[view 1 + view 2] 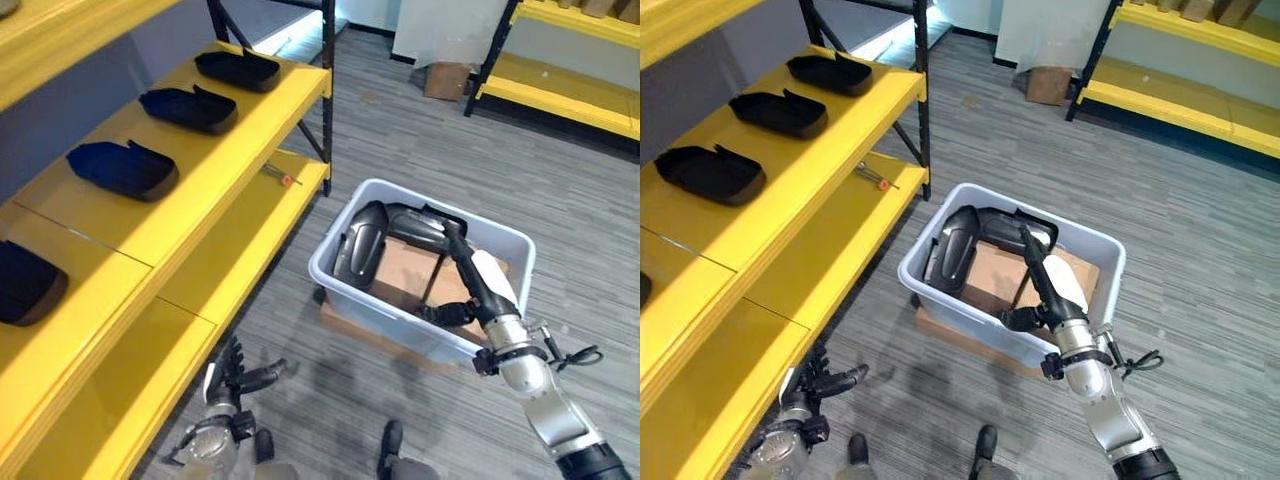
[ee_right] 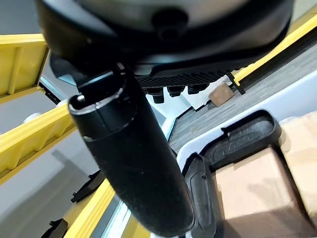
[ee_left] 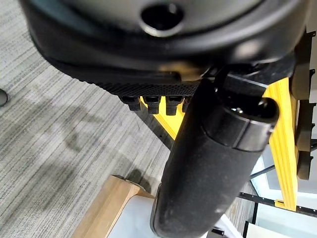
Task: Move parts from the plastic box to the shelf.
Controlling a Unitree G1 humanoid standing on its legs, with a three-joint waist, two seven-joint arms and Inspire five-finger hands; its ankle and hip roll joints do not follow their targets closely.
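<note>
A pale plastic box (image 1: 398, 316) stands on the floor. It holds a curved black part (image 1: 358, 246), a second black part (image 1: 415, 224) behind it, and brown cardboard (image 1: 405, 276). My right hand (image 1: 488, 280) reaches over the box's near right corner, open. Its straight fingers point at the rear black part, which also shows in the right wrist view (image 2: 247, 136). Several black parts lie in a row on the yellow shelf (image 1: 205, 185), among them one part (image 1: 237, 70) at the far end and another part (image 1: 122, 168) nearer. My left hand (image 1: 236, 384) hangs low beside the shelf, open and empty.
A small red-tipped tool (image 1: 283, 178) lies on the lower shelf board. The box rests on a flat cardboard piece (image 1: 365, 335). A second yellow rack (image 1: 560, 92) and a cardboard box (image 1: 447, 80) stand at the back right. Grey carpet lies between.
</note>
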